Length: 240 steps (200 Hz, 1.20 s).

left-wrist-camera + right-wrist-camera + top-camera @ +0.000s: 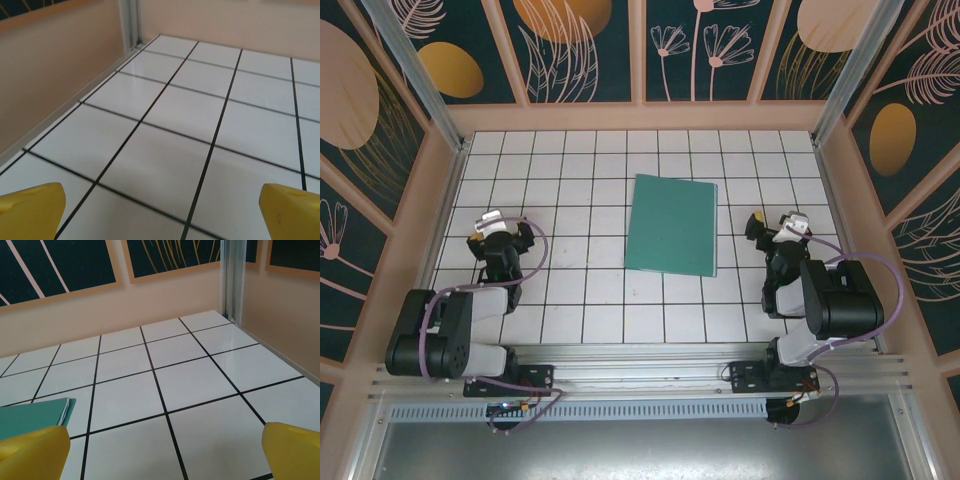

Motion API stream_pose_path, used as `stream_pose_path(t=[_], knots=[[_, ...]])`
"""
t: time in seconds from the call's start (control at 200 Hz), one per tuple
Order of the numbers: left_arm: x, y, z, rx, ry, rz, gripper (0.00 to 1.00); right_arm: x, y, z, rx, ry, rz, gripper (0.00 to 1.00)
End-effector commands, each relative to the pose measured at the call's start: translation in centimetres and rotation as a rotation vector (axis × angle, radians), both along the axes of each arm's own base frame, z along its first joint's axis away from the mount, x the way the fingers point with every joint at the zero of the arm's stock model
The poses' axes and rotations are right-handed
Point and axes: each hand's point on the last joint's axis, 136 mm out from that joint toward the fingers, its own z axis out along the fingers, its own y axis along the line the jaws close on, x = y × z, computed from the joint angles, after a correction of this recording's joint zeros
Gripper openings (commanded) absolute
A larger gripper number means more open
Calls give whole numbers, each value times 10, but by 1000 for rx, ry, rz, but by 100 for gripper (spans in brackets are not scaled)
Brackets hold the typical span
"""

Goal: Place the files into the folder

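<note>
You have the folder (pixel 671 225) lying flat and shut on the white tiled table (pixel 570 200), plain teal cover up, turned a little off the grid lines; whatever is under the cover is hidden from you. It sits between your two grippers, off to the right of the left gripper (pixel 500 232) and well apart from it, and to the left of the right gripper (pixel 775 228), which is the nearer of the two. Neither one touches it. The folder's far edge reaches farther from the arm bases than either gripper does. In the right wrist view one corner of the folder (pixel 32 412) shows just past your left-hand yellow finger, low at the left of the picture, and that corner has a doubled edge. Your right gripper (pixel 162 450) is released, its yellow fingers (pixel 295 450) spread wide with only bare tile between them. Your left gripper (pixel 162 207) is released as well, its yellow fingers (pixel 30 207) spread wide over bare tiles and black grid lines, with the pale side wall (pixel 55 75) to its left and a metal corner post (pixel 131 22) ahead of it. Around the table stand dark panels (pixel 590 50) painted with orange shapes and pale plant outlines.
</note>
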Motion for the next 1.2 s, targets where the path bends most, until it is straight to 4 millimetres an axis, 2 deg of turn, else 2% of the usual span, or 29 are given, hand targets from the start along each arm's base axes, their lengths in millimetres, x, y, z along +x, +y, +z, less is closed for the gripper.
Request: stream_pose_path(t=[0.0, 0.12, 0.25, 0.34, 0.44, 1.196], knots=[[12, -3, 34, 22, -162, -46, 99, 4, 0, 5, -13, -12, 1, 99], [1, -6, 35, 29, -216, -73, 99, 4, 0, 5, -13, -13, 1, 99], [-26, 0, 41, 21, -323, -39, 99, 4, 0, 5, -13, -13, 1, 99], [-17, -2, 34, 24, -278, -51, 99, 4, 0, 6, -13, -15, 1, 99], [8, -7, 24, 29, -186, -76, 99, 4, 0, 6, -13, -16, 2, 99], [5, -6, 26, 31, -198, -76, 99, 5, 1, 4, -16, -7, 5, 99]])
